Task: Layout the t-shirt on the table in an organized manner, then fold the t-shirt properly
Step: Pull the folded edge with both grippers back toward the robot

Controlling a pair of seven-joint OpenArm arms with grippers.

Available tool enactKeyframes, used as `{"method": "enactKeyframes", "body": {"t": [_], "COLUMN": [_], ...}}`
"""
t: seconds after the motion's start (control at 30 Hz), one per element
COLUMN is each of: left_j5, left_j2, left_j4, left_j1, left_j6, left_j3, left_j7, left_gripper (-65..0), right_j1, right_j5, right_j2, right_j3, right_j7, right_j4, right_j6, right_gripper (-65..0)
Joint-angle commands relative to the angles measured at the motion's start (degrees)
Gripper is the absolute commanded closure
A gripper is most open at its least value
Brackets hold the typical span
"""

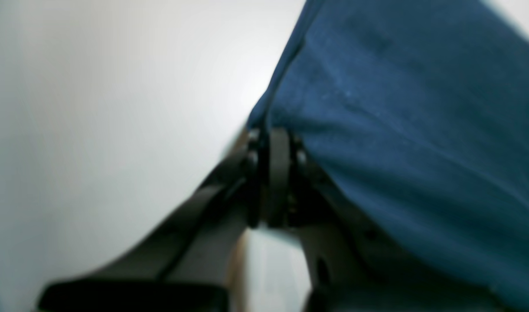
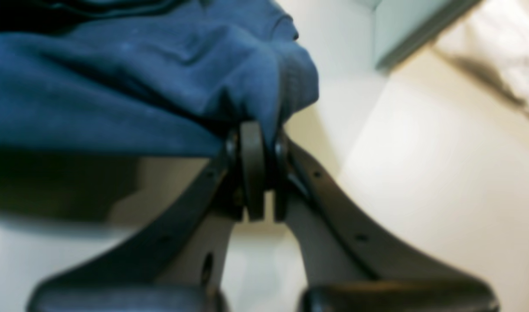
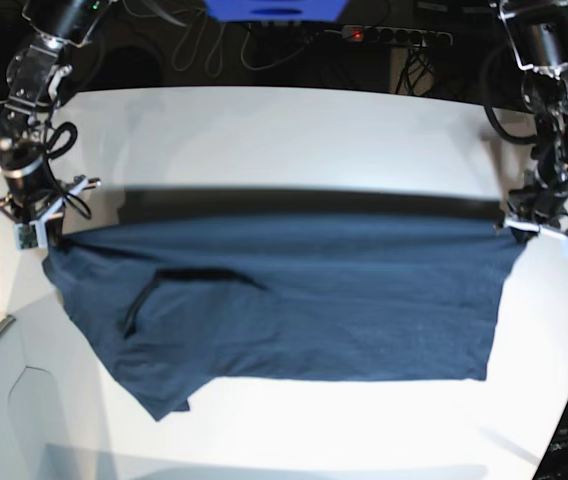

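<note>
The left arm's fingers (image 1: 273, 143) are pressed together on a corner of the dark navy t-shirt (image 3: 294, 300), the cloth rising out of the pinch and filling the right half of the blurred left wrist view, with white counter (image 3: 264, 130) showing pale to the left of it. The right arm's fingers (image 2: 258, 143) are likewise clamped on the t-shirt, at a bunched, hemmed edge that swells above the pinch and spreads away to the left of that view; a dark shadow lies under the cloth on the pale surface below. In the base view the right arm's fingers sit at the picture's left, at the shirt's upper left corner, and the left arm's fingers at the picture's right, at its upper right corner, so that the top edge of the shirt is pulled into a nearly straight line between them. A dark band of shadow runs on the counter just behind that edge. Below the line the fabric spreads toward the near side of the counter, its right edge fairly straight, its left side slanting down to a point, with a fold or crease in the left part of the cloth. Beyond the far edge of the counter cables (image 3: 194, 45) and a power strip (image 3: 394, 36) lie in the dark.
</note>
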Motion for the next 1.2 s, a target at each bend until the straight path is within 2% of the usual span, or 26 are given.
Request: {"method": "enactKeyframes", "body": {"t": [0.0,0.07,0.23,0.4,0.5,0.87,1.17], "left_j5": [-1.4,-3.0,-4.1,-4.1,-4.1,-4.1,-4.1], "left_j2": [-1.1,-1.0,-0.9,-1.1,-0.6,0.4,0.4], "left_j4": [0.8,0.4,0.9,6.0,8.0,8.3,9.1], "left_j1": [-0.2,1.6,2.7,3.4,4.8,10.7,15.4], "left_j6": [-0.3,-0.3,-0.4,-0.3,-0.3,-0.5,-0.5], "left_j3": [-0.3,-0.3,-0.3,-0.3,-0.3,-0.3,-0.3], "left_j7": [-2.1,-2.2,-2.2,-1.7,-1.7,-2.2,-2.2], "left_gripper": [-0.1,-0.1,-0.1,-0.1,-0.1,-0.1,-0.1], "right_j1": [0.3,0.2,3.5,5.3,5.2,-7.3,-13.0], "right_j5": [3.1,5.8,5.8,6.1,6.1,6.1,6.1], "right_j2": [1.1,1.2,1.4,1.4,0.5,0.3,0.3], "right_j3": [0.4,1.2,0.5,-1.6,-1.3,1.6,6.7], "right_j7": [2.1,2.1,1.8,1.8,1.7,1.8,1.9], "right_j4": [1.4,1.4,5.7,11.5,11.7,10.1,3.7], "right_j6": [-0.4,-0.4,-0.4,-0.4,-0.4,-0.4,-0.4], "right_gripper": [0.0,0.0,0.0,0.0,0.0,0.0,0.0]}}
